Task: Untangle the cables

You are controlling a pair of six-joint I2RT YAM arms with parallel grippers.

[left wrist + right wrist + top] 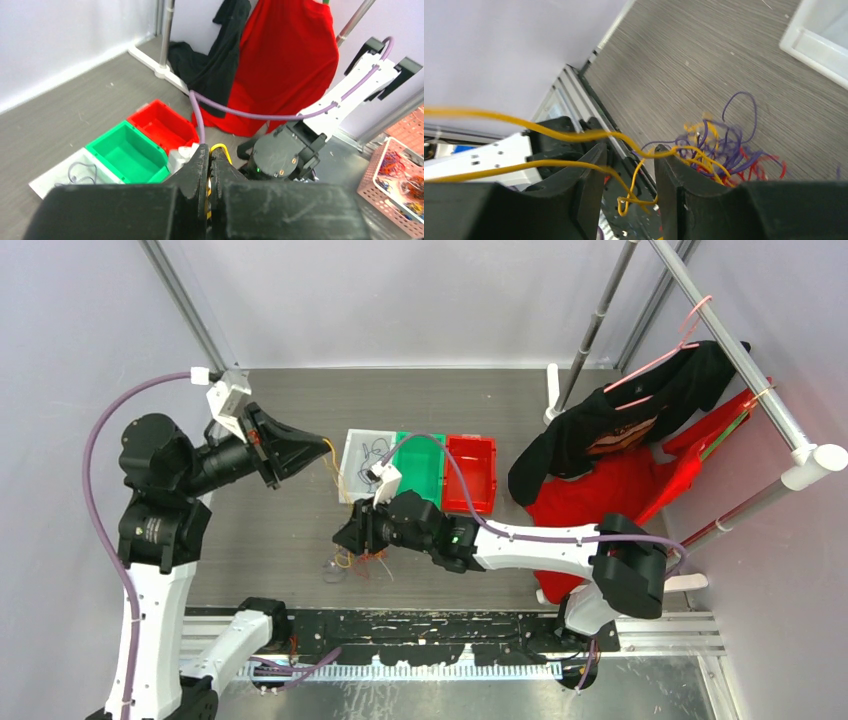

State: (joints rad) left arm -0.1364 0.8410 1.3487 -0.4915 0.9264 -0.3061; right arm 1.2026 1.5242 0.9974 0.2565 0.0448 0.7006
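One tangle: the cables (pixel 352 562) lie in a small heap on the grey table (pixel 260 530), near the arms' bases and directly under the right gripper.
Look of the cables: thin purple, yellow and red strands are loosely knotted together, with curly loops standing out at the edges; purple is seen uppermost and red at the far fringe.
Right gripper (pixel 630 150): it is poised low over the heap with its jaws partly apart. Nothing is pinched, and two runs of yellow strand pass across and between its fingers.
Yellow cable (pixel 549 134): it is stretched out of the heap, slightly wavy, and led up and away toward the left arm.
Left gripper (pixel 209 156): it is raised well above the table and clamped tight on a loop of that yellow cable, which shows at its fingertips.
Step in hand: it is judged that one yellow strand is being drawn free while the heap is about to be steadied.
Next move: the heap would need to be pinned or gripped by the right gripper so that the left pull separates the strand rather than dragging everything along. Snagging on purple loops is the likely risk.
Bins beyond: a white tray (pixel 358 472) with one dark cable laid in it, a green bin (pixel 127 150) and a red bin (pixel 162 122) are set side by side. Both coloured bins are seen bare.
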